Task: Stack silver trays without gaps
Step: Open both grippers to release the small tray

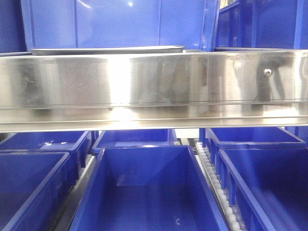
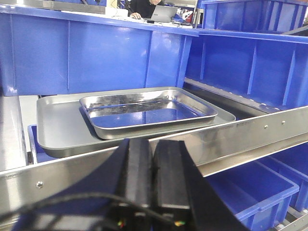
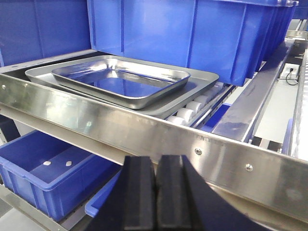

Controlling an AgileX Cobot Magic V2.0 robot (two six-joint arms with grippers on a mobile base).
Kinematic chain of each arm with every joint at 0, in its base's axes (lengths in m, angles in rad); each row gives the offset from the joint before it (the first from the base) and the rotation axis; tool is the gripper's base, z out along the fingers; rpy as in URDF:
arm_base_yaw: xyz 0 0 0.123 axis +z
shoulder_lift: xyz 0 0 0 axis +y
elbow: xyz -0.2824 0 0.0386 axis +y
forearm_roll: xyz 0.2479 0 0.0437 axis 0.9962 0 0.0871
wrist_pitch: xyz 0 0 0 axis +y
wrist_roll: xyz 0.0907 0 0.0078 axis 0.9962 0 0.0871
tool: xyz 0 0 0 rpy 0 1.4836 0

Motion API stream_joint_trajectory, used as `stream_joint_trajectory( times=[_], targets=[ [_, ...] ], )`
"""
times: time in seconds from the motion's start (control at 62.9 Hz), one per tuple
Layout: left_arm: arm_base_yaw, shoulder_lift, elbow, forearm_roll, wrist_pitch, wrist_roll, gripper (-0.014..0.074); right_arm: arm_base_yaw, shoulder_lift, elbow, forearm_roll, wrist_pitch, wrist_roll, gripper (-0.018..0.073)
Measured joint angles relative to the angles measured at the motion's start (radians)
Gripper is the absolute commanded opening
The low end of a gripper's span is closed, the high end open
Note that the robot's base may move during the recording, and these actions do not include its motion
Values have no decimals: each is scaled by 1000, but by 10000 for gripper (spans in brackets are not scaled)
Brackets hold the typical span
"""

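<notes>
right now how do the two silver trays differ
The smaller tray lies inside the larger tray, which sits on the shelf. The smaller tray is mirror-bright and reflects the blue bins; the larger tray looks duller and greyer. Both are shallow, rectangular and round-cornered. Both grippers, left and right, are shut and empty.

Bright overhead light glares off the steel shelf band [image 1: 154, 89]; the front view is soft and hazy.

small tray [image 2: 144, 113] lies inside large tray [image 2: 57, 122], behind the shelf band [image 2: 240, 134]; bins [image 2: 96, 53] seemingly just behind them
</notes>
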Motion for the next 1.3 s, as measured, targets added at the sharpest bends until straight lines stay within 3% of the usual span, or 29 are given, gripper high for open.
stream_joint_trajectory(
  times=[0.207,0.302,0.493,0.636,0.795,0.906,1.304],
  targets=[
    [0,0,3,-2,-1,0,-48,0,0,0,0,0,0,58],
    [23,0,14,-38,7,23,-48,0,0,0,0,0,0,58],
    [243,-20,51,-174,-13,226,-48,0,0,0,-2,0,0,58],
    [387,-62,166,-193,-145,255,-48,0,0,0,-2,0,0,58],
    [472,-108,352,-197,-333,259,-48,0,0,0,-2,0,0,58],
    [502,-122,465,-199,-438,261,-48,0,0,0,-2,0,0,58],
    [508,-137,482,-200,-345,261,-48,0,0,0,-2,0,0,58]
  ],
)
